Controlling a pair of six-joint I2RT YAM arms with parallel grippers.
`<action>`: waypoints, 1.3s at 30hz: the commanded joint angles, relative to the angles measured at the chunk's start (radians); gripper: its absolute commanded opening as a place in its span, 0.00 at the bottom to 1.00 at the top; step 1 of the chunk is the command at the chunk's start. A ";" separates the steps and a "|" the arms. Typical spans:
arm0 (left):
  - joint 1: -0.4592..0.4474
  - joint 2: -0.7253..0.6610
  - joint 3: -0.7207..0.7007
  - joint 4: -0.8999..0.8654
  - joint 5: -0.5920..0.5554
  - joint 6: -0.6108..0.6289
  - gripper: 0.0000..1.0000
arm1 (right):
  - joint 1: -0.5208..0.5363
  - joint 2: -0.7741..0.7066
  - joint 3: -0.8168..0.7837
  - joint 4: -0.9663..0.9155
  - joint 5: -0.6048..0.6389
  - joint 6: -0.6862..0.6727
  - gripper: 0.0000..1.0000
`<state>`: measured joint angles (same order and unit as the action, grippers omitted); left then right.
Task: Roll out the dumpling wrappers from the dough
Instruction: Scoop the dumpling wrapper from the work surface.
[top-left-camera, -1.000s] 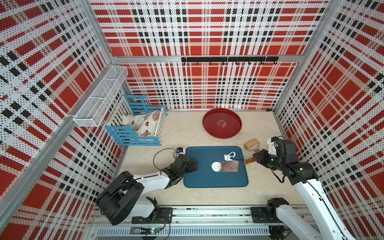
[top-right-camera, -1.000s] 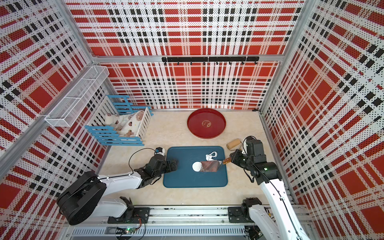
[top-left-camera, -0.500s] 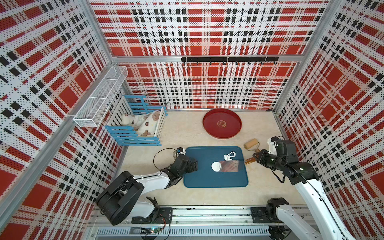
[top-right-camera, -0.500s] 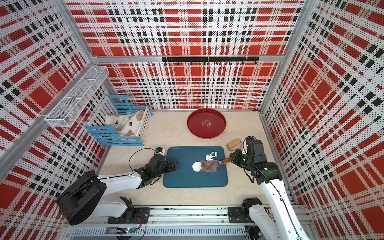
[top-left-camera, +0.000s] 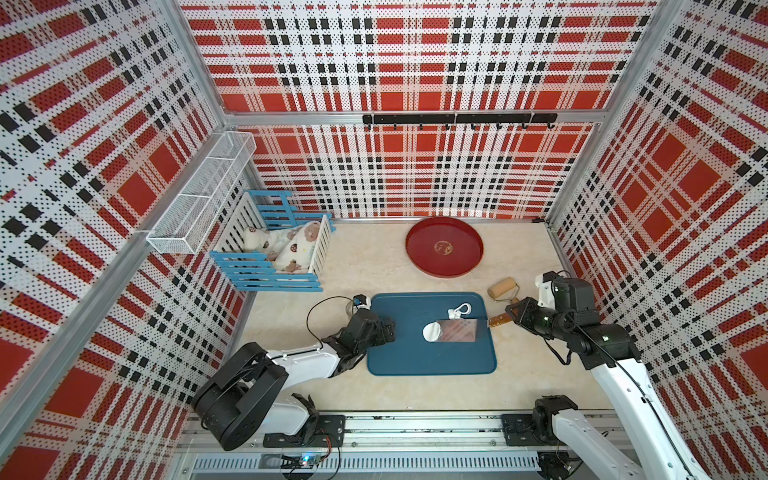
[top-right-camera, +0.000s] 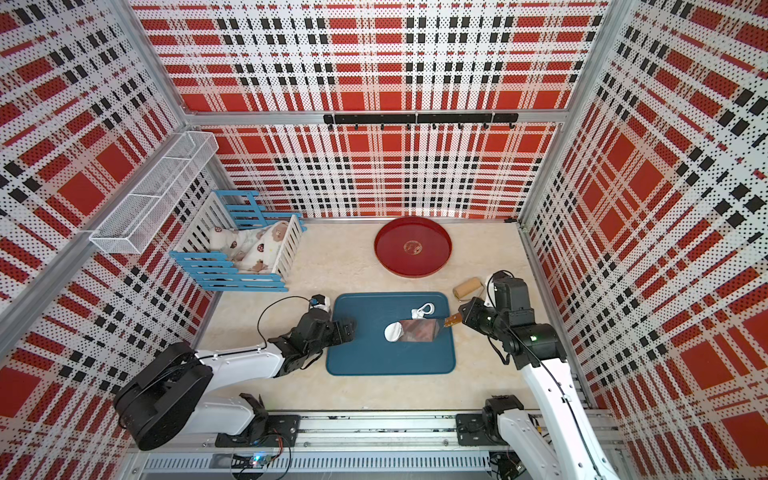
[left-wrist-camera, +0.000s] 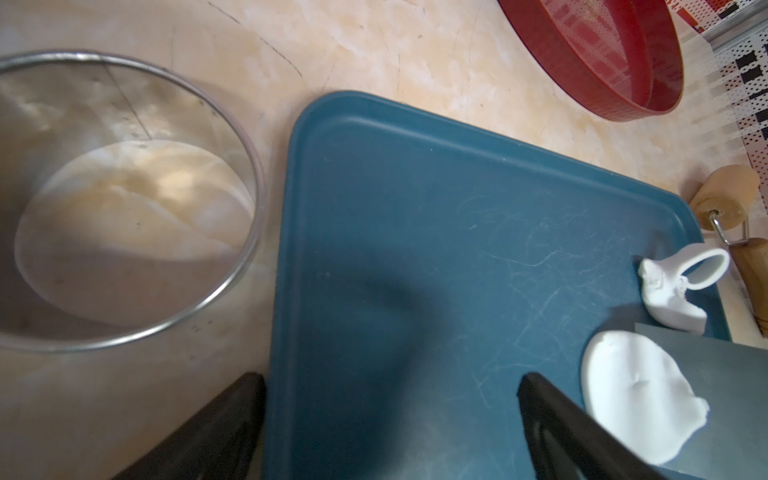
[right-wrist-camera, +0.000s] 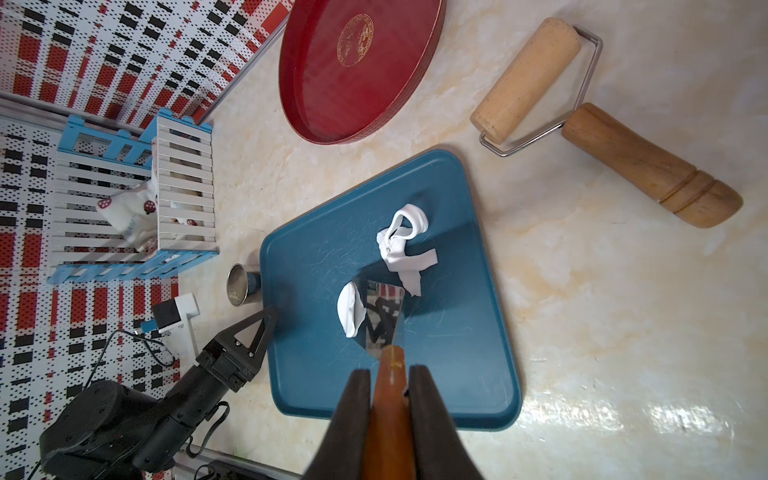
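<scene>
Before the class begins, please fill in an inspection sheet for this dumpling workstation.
Surface: beige tabletop with a scratched blue tray in the middle.
Job's things: dumpling wrapper partly on the scraper blade; dough scrap beside it on the tray; wooden roller and steel cup off the tray.
Clutter: red round tray; slatted crate holding patterned cloth; wire basket on the wall.
End effectors: left end effector open, at the blue tray's edge; right end effector shut on the scraper's handle.
Cables: black cable looped near the left wrist.
Surroundings: plaid perforated walls, hook rail.
</scene>
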<state>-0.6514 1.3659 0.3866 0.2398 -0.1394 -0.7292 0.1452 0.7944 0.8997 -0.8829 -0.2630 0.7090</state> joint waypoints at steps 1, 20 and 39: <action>0.000 0.004 -0.015 -0.014 0.001 -0.004 1.00 | -0.008 -0.018 0.038 0.033 -0.044 0.023 0.00; 0.001 -0.005 -0.017 -0.014 -0.003 -0.007 1.00 | -0.008 -0.017 0.080 0.026 -0.055 0.025 0.00; 0.070 -0.225 0.096 0.014 -0.100 0.124 0.99 | -0.055 0.251 0.273 0.310 -0.005 0.051 0.00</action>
<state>-0.6086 1.1591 0.4633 0.1955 -0.2127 -0.6666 0.1139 1.0061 1.1278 -0.7147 -0.2802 0.7383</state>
